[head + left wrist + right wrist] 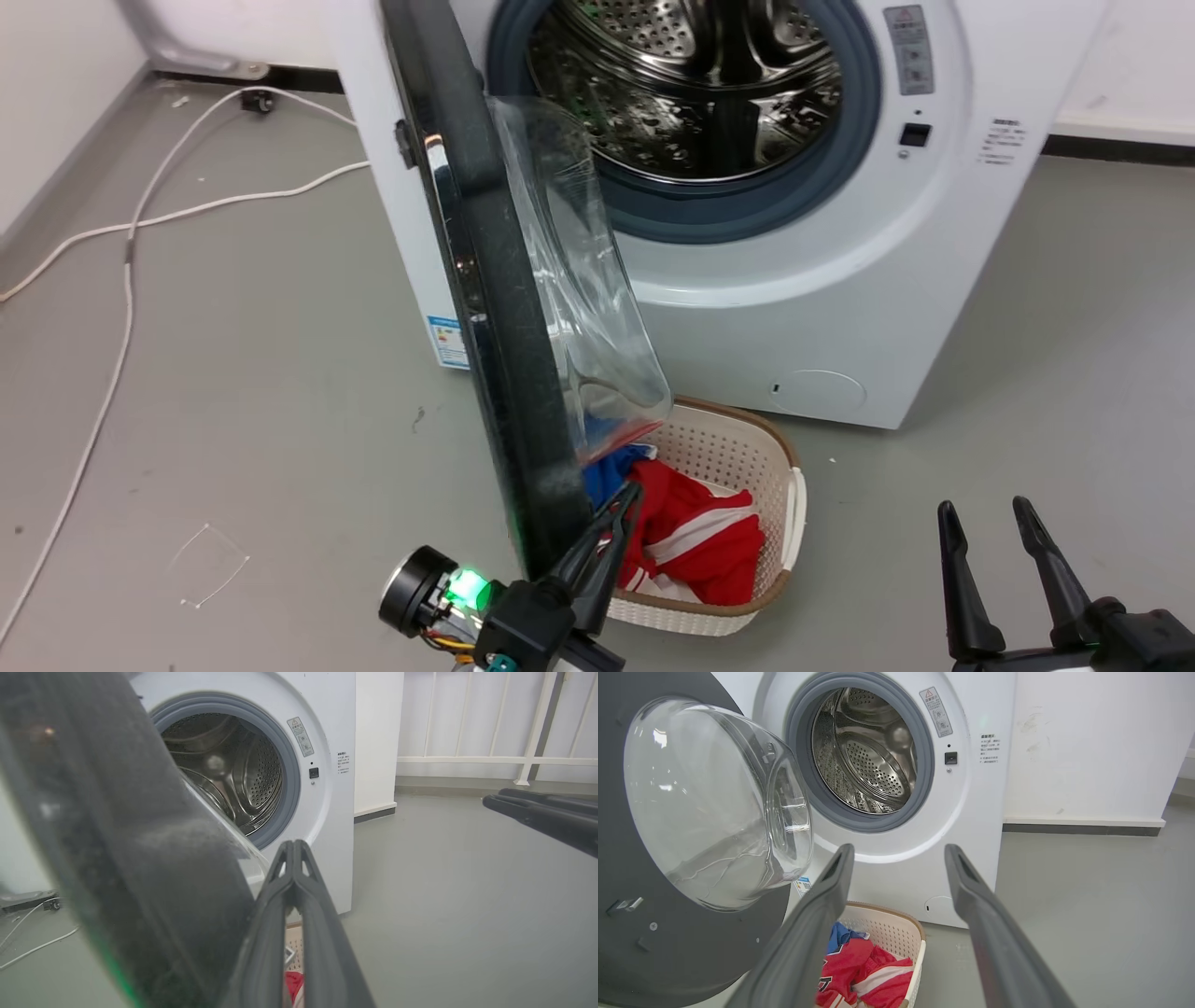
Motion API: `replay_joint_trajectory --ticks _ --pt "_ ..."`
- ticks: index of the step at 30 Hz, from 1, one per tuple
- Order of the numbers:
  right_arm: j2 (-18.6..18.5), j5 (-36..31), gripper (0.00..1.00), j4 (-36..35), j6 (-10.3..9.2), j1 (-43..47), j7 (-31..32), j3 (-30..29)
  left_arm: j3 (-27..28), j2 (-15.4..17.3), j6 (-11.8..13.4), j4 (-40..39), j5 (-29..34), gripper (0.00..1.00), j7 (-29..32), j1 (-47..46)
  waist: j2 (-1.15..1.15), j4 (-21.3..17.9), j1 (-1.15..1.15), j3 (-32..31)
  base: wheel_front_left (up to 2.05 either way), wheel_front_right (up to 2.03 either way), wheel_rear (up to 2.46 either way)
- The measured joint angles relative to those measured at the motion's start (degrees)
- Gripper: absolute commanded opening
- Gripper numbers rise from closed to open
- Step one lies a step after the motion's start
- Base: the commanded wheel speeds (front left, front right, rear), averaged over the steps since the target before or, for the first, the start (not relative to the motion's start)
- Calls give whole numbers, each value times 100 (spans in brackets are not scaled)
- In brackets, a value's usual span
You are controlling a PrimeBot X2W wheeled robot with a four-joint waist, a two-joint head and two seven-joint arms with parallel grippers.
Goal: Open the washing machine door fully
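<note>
The washing machine is a white front-loader with its steel drum exposed. Its door, black with a clear glass bowl, stands swung out about square to the front, hinged on the left. My left gripper is shut, its fingers lying against the inner side of the door's lower edge; in the left wrist view the gripper sits beside the dark door. My right gripper is open, low right, away from the door; the right wrist view shows the gripper.
A cream laundry basket with red and blue clothes sits on the floor before the machine, under the door. White cables trail across the grey floor at left. Open floor lies to the right.
</note>
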Motion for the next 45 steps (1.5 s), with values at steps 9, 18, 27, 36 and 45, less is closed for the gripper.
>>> replay_joint_trajectory --ticks 9,18,27,36,45 --pt "0 -66 100 -2 0 -28 0 -51 364 96 183 -135 -51 0 -18 193 0 494 0 52 0 0 0" --pt "1 -100 100 31 0 -60 0 -19 1293 259 482 -238 -275 0 -10 387 0 953 0 234 0 0 0" --pt "2 -305 100 34 0 -301 0 -29 2571 357 611 -78 -591 0 -9 234 0 1019 0 592 0 0 0" --pt "2 -486 100 30 0 -502 0 -56 3857 294 445 338 -789 0 -8 -354 0 915 0 999 0 0 0" --pt "2 -628 100 -21 0 -731 0 -99 4901 335 218 895 -748 0 -10 -976 0 752 0 1366 0 0 0"
